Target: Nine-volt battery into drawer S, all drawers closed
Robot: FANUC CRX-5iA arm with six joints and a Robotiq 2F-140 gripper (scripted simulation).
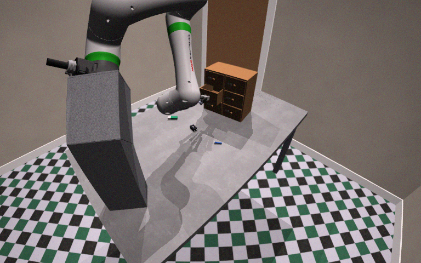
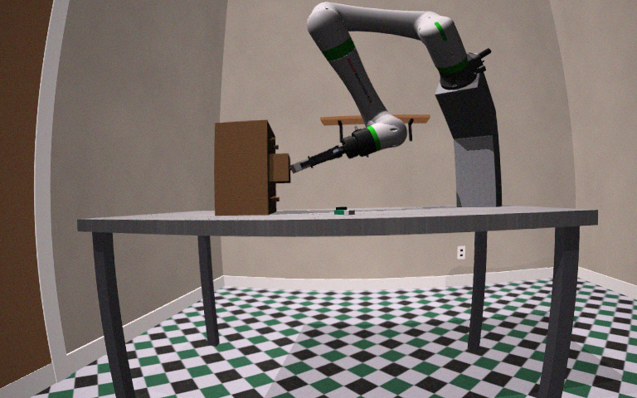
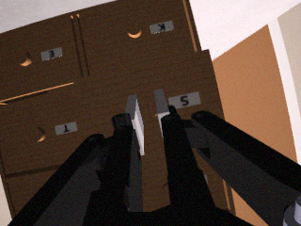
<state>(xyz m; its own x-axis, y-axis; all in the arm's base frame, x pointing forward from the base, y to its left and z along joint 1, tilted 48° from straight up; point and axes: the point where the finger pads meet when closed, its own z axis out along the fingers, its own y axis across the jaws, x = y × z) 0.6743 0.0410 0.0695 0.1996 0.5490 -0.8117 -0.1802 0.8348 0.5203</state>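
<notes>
- Your nine-volt battery [image 1: 193, 127] lies flat on the surface [image 1: 235, 161], in front of the chest and well apart from it.
- The drawer marked S [image 3: 188, 88] stands partly pulled out of the small chest [image 1: 240, 73]; the side view shows it projecting level from the front [image 2: 279, 167].
- Your pincer [image 3: 150, 120] is clamped on that drawer's knob, its fingers nearly together just left of the S label; the knob itself is hidden between them.
- The neighbouring drawers marked K [image 3: 161, 26] and T [image 3: 66, 128] sit behind the S front.
- A green-and-white item [image 1: 172, 117] and a small blue item [image 1: 217, 142] lie elsewhere on the surface, both apart from the battery.
</notes>
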